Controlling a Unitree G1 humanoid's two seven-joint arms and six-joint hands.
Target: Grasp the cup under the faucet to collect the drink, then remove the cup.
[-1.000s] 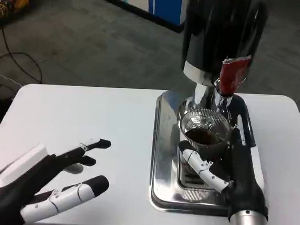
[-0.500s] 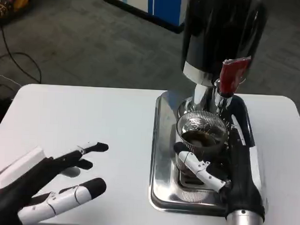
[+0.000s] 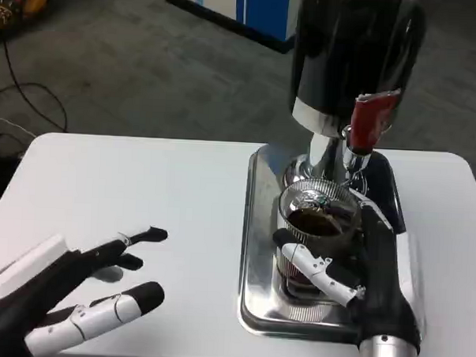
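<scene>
Right hand held the filled cup on the tray, just below the faucet.

The white table [image 3: 166, 191] lay bare across its left and centre; the steel tray [image 3: 254, 250] sat close to the right edge, with the black dispenser [image 3: 350, 49] at its far end. The right hand [image 3: 360, 267] wrapped the cup [image 3: 317, 217], fingers on both sides. The left hand [image 3: 67, 297] hovered near the front-left corner, fingers spread, holding nothing. The cup was clear, ribbed and round, with dark liquid inside; the faucet [image 3: 371, 121] had a red handle.
</scene>
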